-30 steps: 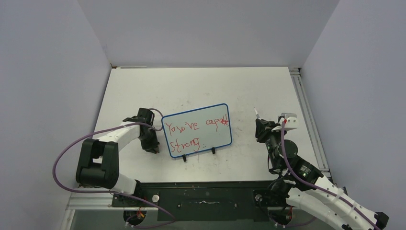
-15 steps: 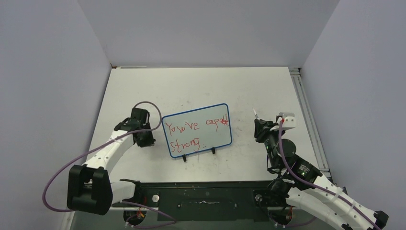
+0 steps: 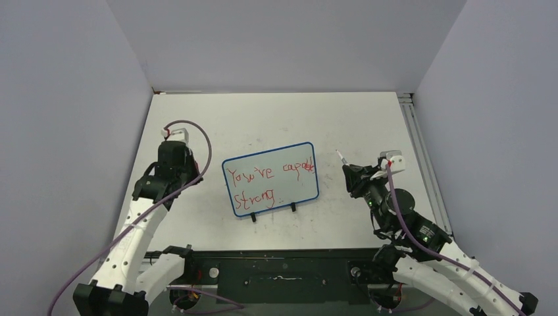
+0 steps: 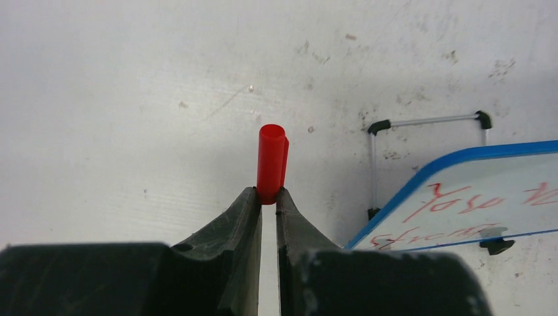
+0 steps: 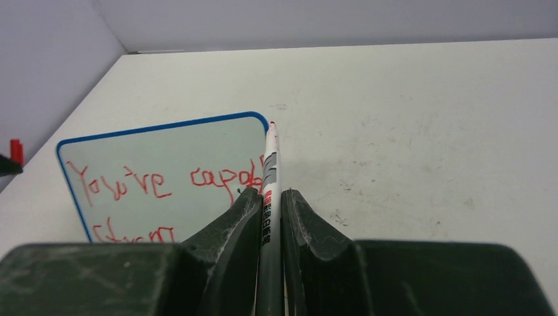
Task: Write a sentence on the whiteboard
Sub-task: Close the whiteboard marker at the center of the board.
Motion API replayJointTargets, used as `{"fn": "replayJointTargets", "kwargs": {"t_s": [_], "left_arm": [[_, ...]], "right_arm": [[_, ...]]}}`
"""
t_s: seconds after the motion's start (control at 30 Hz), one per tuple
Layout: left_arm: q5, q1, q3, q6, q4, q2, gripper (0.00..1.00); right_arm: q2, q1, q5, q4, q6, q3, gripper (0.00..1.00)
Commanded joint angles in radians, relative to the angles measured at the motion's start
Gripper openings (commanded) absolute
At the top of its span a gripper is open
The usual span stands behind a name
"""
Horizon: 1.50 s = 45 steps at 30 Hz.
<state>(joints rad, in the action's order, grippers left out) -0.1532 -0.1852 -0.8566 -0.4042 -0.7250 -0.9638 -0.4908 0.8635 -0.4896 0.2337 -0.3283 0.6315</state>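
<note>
between the left claw (image 4: 266,195) and right claw (image 5: 270,193) stands the whiteboard (image 3: 297,189) bearing the sentence (image 3: 263,178). left pinches a red cap (image 4: 271,161), right a marker (image 5: 270,164).

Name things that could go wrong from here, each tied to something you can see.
1. The uncapped marker in the right fingers has its tip near the whiteboard; a stray move might smudge the sentence.
2. The red cap sits only at the tips of the left fingers and may slip.
3. The board stands on small clip feet; a nudge could tip it.
</note>
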Motion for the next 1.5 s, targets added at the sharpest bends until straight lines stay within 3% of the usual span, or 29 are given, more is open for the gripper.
{"fn": "replayJointTargets", "kwargs": {"t_s": [0.0,0.13,0.37,0.7,1.03,1.3,1.47], "left_arm": [[-0.038,-0.047,-0.121,0.132,0.026,0.072,0.0],[0.014,-0.125,-0.165,0.198,0.069,0.119,0.0],[0.237,-0.334,-0.193,0.329,0.07,0.156,0.0],[0.537,-0.526,0.017,0.353,0.187,0.25,0.0],[0.479,-0.711,0.122,0.44,0.271,0.264,0.0],[0.376,-0.841,0.139,0.456,0.276,0.234,0.0],[0.374,-0.855,0.144,0.456,0.28,0.217,0.0]], "right_arm": [[-0.017,-0.005,0.194,0.063,0.008,0.129,0.07],[-0.064,-0.006,0.331,0.149,0.012,0.208,0.07],[-0.181,-0.005,0.567,0.264,-0.01,0.345,0.05],[-0.369,-0.01,0.872,0.349,-0.025,0.511,0.05],[-0.511,-0.038,1.134,0.436,-0.033,0.575,0.05],[-0.554,-0.038,1.218,0.494,0.005,0.565,0.05],[-0.569,-0.038,1.227,0.53,0.032,0.558,0.05]]}}
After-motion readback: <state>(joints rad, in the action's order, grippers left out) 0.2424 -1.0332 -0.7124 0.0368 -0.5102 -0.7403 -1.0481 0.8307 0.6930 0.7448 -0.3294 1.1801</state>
